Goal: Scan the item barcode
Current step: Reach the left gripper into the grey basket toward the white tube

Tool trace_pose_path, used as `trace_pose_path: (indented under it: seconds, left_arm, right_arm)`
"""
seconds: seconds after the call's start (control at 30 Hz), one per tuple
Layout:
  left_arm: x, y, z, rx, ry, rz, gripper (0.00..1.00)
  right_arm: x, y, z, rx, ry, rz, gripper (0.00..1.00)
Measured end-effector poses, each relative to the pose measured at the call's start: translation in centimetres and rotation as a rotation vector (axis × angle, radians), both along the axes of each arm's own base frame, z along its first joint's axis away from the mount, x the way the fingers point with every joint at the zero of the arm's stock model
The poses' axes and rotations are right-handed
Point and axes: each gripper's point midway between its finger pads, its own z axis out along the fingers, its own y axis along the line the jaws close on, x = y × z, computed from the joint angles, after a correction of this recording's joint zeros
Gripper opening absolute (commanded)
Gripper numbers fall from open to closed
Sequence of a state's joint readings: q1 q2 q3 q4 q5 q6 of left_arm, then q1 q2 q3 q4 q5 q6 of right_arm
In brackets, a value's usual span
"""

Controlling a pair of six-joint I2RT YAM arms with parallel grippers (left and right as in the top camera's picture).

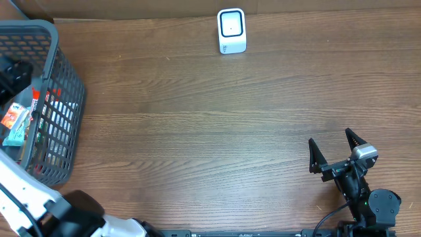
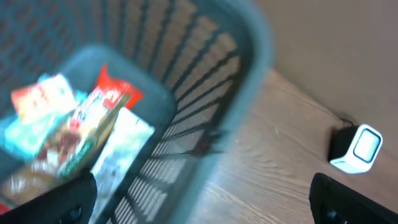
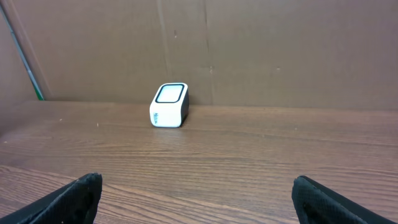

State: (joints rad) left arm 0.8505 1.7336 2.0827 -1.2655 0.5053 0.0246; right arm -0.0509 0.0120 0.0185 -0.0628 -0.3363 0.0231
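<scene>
Left wrist view: left claw gapes empty over the basket. The snack packet inside looks light, crinkly and slippery, so pinch its edge. Right claw is wide open and empty.

- A table of brown wood-grain planks fills the overhead view, the grain running from left to right.
- Along its far edge stands a plain brown cardboard wall, with upright seams between the panels.
- A thin dark rod leans at the wall's left end, green near its foot.
- The light is soft and even, with a faint sheen on the tabletop.
</scene>
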Motion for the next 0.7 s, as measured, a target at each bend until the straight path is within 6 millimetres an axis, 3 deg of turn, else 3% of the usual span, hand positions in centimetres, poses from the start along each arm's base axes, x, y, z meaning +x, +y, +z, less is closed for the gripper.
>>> trace_pose_path:
  seconds: [0.1,0.3,0.47,0.6,0.7]
  left_arm:
    - [-0.2,1.6,-1.9,-0.057,0.029,0.033,1.00]
    - [-0.1,3.3,-3.9,-0.091,0.054,0.055,1.00]
    - [-0.4,6.7,-6.0,-0.097,0.070,0.125,0.98]
    - [-0.3,9.0,-6.2,-0.040,0.054,0.155,1.00]
    - [0.1,9.5,-5.9,0.022,0.053,0.134,0.96]
  right_arm:
    - [0.0,0.0,0.0,0.000,0.000,0.000,1.00]
    - [0.0,0.0,0.0,0.000,0.000,0.001,1.00]
    - [0.0,0.1,0.0,0.000,0.000,0.005,1.00]
    - [-0.2,0.5,0.0,0.000,0.001,0.028,1.00]
    - [-0.2,0.7,0.0,0.000,0.002,0.042,1.00]
